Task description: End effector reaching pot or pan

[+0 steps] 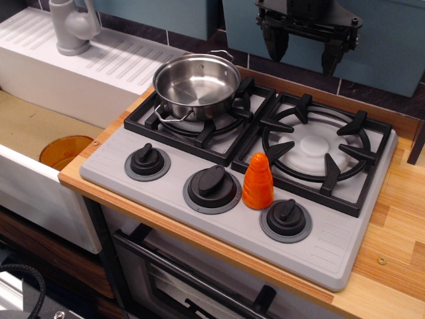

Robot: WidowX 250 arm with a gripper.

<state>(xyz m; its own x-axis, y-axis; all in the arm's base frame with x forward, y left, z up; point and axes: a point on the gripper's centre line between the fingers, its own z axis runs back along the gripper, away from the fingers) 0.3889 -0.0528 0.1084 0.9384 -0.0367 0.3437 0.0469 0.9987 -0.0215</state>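
Note:
A shiny round stainless-steel pot [196,85] with two thin wire handles sits empty on the left burner grate of the toy stove [219,219]. My black gripper [304,54] hangs at the top of the view, above the back of the right burner [317,145], to the right of the pot and well apart from it. Its two tapered fingers point down with a wide gap between them. It holds nothing.
An orange ridged cone-shaped toy [257,181] stands between the middle and right knobs. Three black knobs line the stove front. A white sink [40,143] with an orange dish [64,151] lies left, with a grey faucet [71,25] behind. The wooden counter [392,259] continues right.

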